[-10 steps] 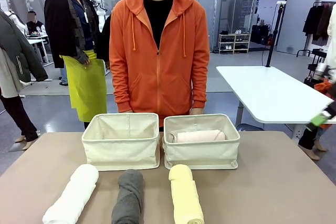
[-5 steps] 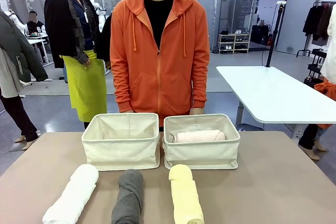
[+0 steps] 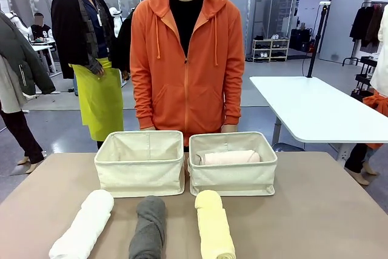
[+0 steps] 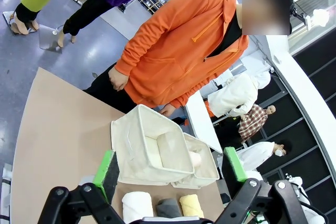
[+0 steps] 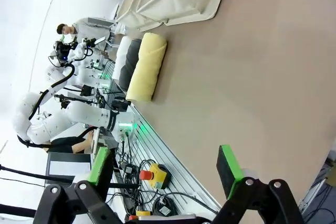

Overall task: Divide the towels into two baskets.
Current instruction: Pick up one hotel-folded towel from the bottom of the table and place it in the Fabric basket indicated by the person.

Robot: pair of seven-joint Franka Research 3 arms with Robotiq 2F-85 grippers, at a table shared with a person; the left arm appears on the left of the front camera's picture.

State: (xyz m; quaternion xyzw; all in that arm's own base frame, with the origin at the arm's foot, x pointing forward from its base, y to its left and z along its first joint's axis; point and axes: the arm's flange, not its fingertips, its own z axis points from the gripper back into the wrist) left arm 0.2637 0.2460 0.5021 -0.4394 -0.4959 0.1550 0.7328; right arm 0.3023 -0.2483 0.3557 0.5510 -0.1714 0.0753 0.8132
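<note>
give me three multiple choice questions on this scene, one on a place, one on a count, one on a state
1. Where is the pink towel?
A) in a person's hand
B) in the left basket
C) in the right basket

2. How many towels lie on the table?
A) one
B) three
C) four

3. How do the left fingers stand?
A) open, holding nothing
B) shut on a towel
C) shut on a basket rim

Answers:
1 C: it lies across the inside of the right basket.
2 B: the white towel, grey towel and yellow towel lie in front of the baskets.
3 A: the left wrist view shows them wide apart with nothing between.
</note>
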